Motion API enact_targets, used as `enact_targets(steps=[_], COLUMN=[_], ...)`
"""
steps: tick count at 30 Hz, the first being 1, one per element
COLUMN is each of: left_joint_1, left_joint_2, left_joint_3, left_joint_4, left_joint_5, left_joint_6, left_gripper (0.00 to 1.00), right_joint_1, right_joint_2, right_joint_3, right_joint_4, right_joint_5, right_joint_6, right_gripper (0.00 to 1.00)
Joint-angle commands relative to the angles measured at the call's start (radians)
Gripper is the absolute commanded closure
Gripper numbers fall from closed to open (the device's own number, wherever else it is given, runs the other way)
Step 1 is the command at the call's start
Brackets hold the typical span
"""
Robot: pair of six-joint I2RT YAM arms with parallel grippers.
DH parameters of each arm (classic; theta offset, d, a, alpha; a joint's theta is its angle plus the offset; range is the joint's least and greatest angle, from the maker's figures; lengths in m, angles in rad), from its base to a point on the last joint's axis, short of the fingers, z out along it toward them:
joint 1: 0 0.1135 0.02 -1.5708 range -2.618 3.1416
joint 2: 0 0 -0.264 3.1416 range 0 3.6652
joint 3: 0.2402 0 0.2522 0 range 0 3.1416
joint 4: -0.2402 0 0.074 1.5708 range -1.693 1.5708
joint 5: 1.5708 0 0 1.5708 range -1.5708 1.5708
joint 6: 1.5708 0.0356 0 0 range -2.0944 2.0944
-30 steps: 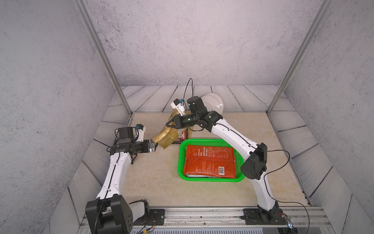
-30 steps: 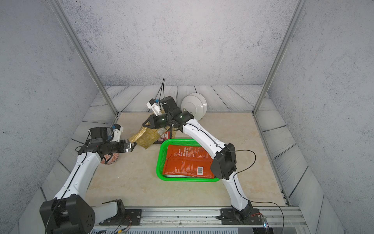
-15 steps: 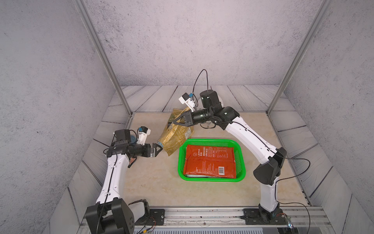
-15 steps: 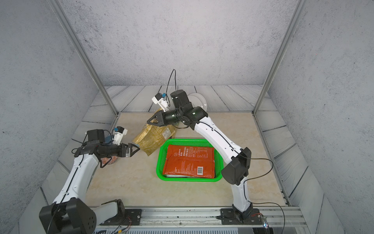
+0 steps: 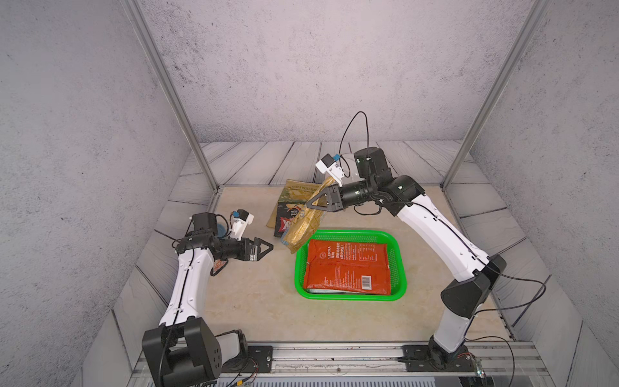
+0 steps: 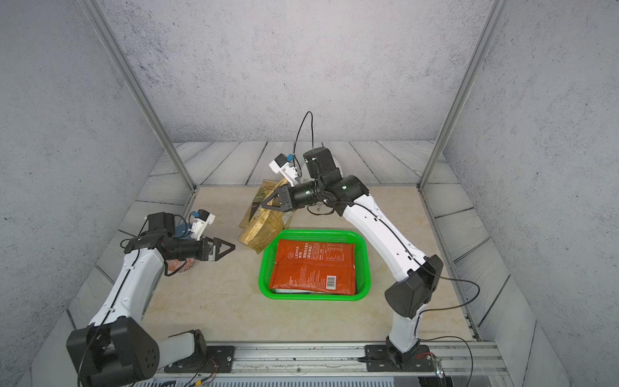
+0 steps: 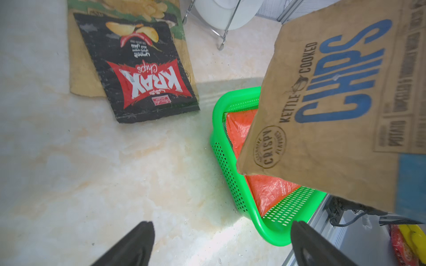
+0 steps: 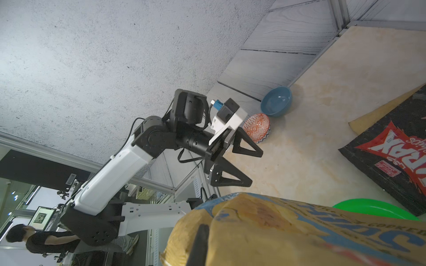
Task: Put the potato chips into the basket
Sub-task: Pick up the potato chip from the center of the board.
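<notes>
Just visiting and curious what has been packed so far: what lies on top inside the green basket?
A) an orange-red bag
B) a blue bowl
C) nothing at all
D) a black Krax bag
A: an orange-red bag lies flat in the green basket and fills most of it, while the black Krax bag lies outside it.

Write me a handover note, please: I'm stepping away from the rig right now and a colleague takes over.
Right gripper: shut on the tan CHIPS bag, which hangs in the air at the far corner of the basket, not yet inside.
Left gripper: open, empty, above the table beside the basket.
Done: the orange bag lies in the basket, with a pale edge of another bag under it.
Left: lower and release the tan CHIPS bag; then the black Krax bag and the green-and-tan bag under it, both on the table behind the basket.
</notes>
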Motion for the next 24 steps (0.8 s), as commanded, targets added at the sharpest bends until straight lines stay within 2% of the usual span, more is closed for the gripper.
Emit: enact_targets(steps=[1, 5, 14, 24], left_joint_1=[0.006, 0.006, 0.006, 0.006], left_joint_2=[0.026, 0.035, 0.039, 0.052], left_joint_3=[-0.005, -0.006, -0.014, -0.018], left_joint_4=[-0.009, -0.016, -0.015, -0.006], left_joint_5=[0.012, 0.002, 0.004, -0.010], left_joint_6=[-0.017, -0.012, -0.012, -0.014], left_gripper=[0.01, 0.01, 0.01, 0.01], right_joint_1=[-0.030, -0.042, -0.041, -0.016], right_joint_2=[-0.076, -0.084, -0.050, -0.036], right_joint_3=[-0.037, -0.069, -0.127, -0.158], right_joint_4=[0.000, -0.062, -0.149, -0.156], right_joint_5=[-0.112, -0.177, -0.227, -0.271], right_joint_6=[-0.031, -0.102, -0.220, -0.256], right_gripper=[1.00, 1.00, 1.00, 1.00])
